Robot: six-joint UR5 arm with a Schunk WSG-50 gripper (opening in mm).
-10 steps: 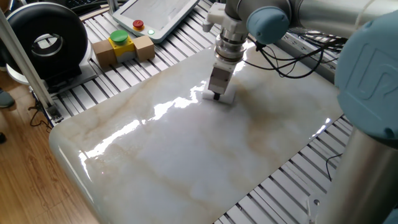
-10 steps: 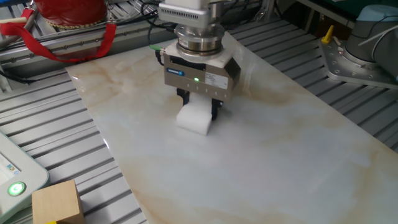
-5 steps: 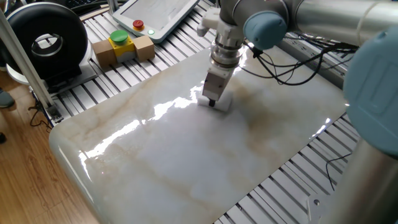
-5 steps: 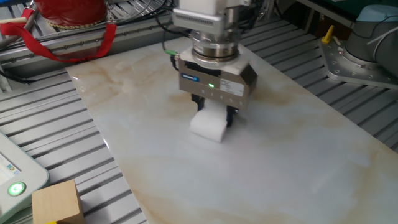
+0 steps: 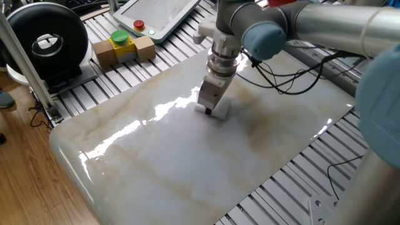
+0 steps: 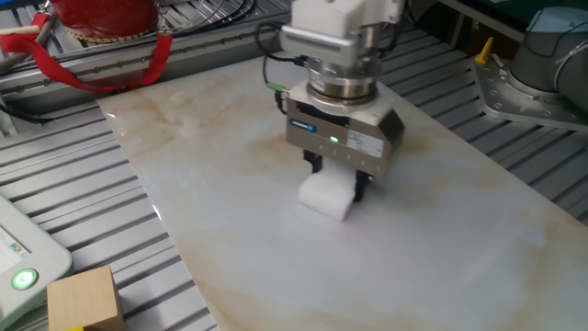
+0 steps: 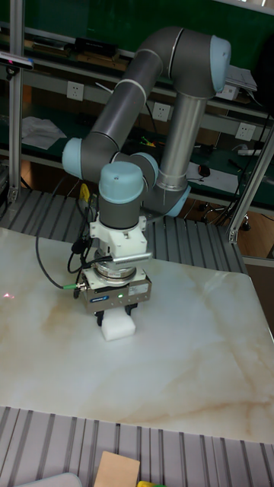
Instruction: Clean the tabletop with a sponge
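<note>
Far left in one fixed view: black round fan housing [image 5: 42, 39], then tan cardboard box [image 5: 124, 49] with yellow-green button on the ribbed aluminium slats [image 5: 94, 87]. Further right, glossy marble tabletop [image 5: 156, 162], white-grey with beige-brown veins, rounded corners, bright glare streaks. Near its middle, gripper [image 5: 209, 110] clenched on the sponge [image 5: 218, 112], a small white foam block, soft-edged and matt against the shiny slab. Compared with a second ago, shifted across the slab along with the sponge, away from the far edge toward the centre; read as one wiping stroke under way, with most of the surface not yet covered. In the other fixed view, sponge [image 6: 328, 195] apparently pressed flat on the marble beneath the gripper [image 6: 337, 182], though actual contact hard to confirm from this angle. In the tall fixed view, sponge [image 7: 118, 325] left of centre on the tabletop [image 7: 198, 358], fingers visible below the gripper [image 7: 118, 313] body.
</note>
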